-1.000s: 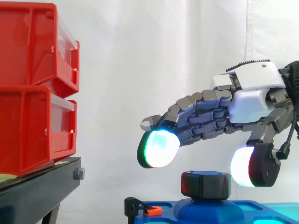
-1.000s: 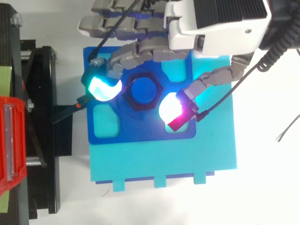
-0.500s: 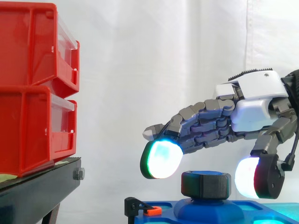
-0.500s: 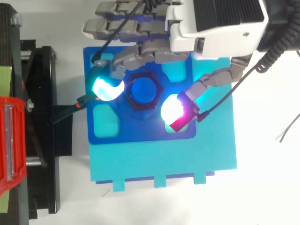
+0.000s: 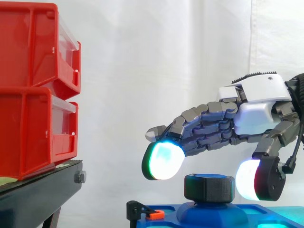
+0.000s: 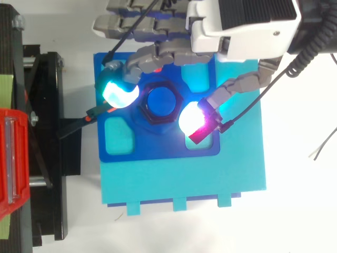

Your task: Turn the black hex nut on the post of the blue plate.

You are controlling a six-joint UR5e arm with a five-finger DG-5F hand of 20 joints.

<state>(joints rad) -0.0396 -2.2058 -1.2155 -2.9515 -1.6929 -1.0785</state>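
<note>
One hand point(image 5: 251, 111), fingers point(image 5: 164, 161) spread, straddles the black hex nut point(image 5: 209, 188), seemingly not touching it.

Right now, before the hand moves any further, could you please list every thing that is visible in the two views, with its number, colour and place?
red bins: two, red, stacked on the stand at the left
stand: one, black, under the bins
curtain: one, white, behind everything
base: one, light blue, under the plate
blue plate: one, dark blue, on the base
post: one, blue, at the middle of the plate
black hex nut: one, black, round the post
clip: one, black with an orange part, at the plate's left edge
hand: one, grey and white, above the nut, open; its glowing pads stand on either side of the nut
</note>
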